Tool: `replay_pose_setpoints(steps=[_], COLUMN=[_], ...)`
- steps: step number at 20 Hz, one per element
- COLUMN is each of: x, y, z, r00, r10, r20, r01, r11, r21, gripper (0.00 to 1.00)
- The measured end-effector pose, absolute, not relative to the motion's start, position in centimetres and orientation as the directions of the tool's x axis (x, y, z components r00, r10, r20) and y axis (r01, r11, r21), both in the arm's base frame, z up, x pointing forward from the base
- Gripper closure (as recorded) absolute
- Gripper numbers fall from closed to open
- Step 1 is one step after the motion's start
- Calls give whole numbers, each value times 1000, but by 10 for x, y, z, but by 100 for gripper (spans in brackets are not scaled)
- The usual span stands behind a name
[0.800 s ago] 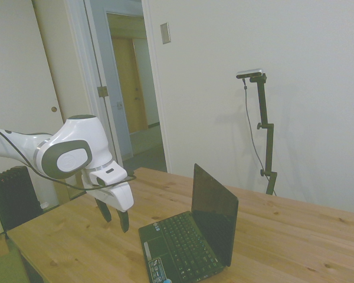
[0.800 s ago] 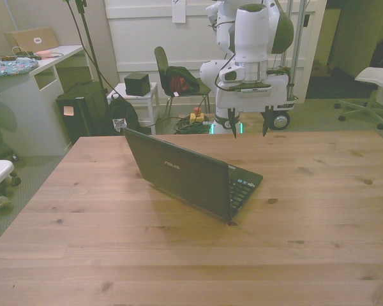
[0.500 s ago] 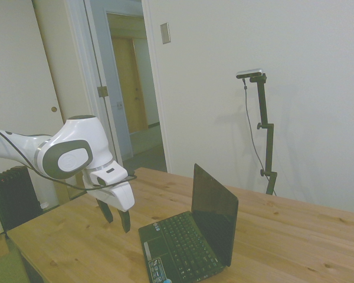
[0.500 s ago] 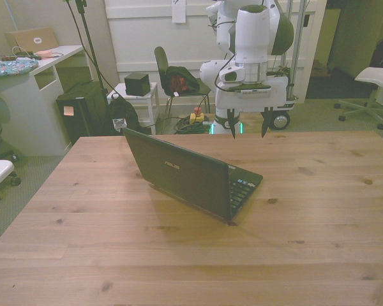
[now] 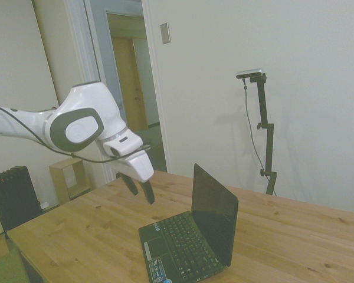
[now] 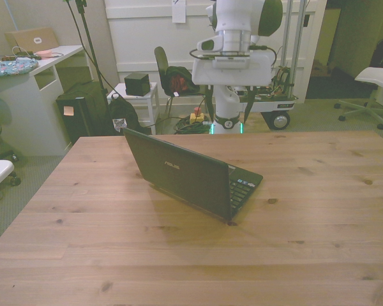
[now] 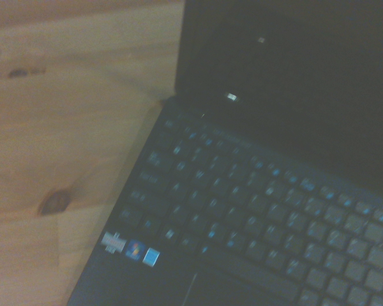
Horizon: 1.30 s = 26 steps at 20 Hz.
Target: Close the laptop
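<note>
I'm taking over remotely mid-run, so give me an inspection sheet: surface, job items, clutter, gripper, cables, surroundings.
Surface: wooden table, bare apart from the laptop.
Job's things: laptop open, lid upright, screen dark.
Clutter: nothing seen on the table.
Grippers: gripper open, in the air on the keyboard side of the laptop, touching nothing.
Cables: black cable looped along the arm.
Surroundings: chair, desk and office chair behind the table.

"ASUS" on laptop [image 6: 191, 175] lid (small pale letters)
</note>
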<state>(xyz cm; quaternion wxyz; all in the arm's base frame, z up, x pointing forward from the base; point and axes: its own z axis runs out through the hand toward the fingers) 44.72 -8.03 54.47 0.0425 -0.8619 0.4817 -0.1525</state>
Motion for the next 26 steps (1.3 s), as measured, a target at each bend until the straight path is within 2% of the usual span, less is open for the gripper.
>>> replay_pose_setpoints(steps=[6, 13, 22, 26], x=[492, 516, 558, 585], y=[-145, -209, -291, -305], z=[591, 630, 613, 596], r00=[399, 305, 167, 151], r10=[-885, -915, -973, -983], r20=[238, 263, 159, 101], r01=[-856, -889, -930, -937], r11=[-453, -373, -209, -175], r21=[-250, -266, -303, -302], gripper=[0, 0, 0, 0])
